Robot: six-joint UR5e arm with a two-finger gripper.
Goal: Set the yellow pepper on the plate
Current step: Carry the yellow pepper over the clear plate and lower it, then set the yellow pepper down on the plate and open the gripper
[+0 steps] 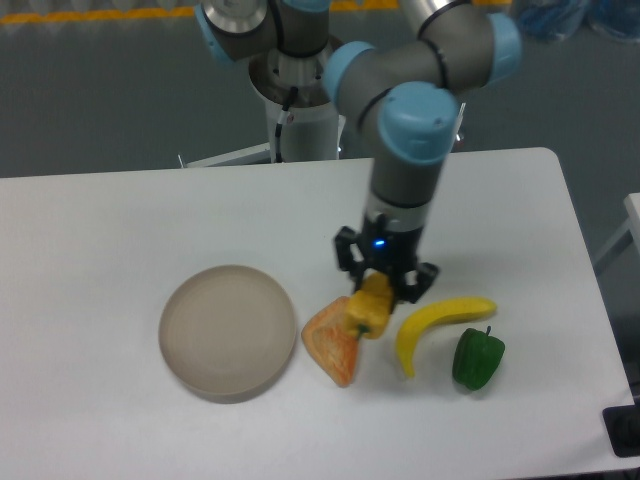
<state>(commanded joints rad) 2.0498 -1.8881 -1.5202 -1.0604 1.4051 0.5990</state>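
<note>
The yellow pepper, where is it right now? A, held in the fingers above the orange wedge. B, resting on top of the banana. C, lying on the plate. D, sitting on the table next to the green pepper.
A: the yellow pepper is gripped by the gripper, overlapping the orange wedge, short of the plate.

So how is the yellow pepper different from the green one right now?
The yellow pepper is held between the robot's fingers, above the orange wedge; the green pepper lies free on the table, right of the banana. One is yellow-orange, the other dark green. Both are small, lobed and similar in size.
</note>
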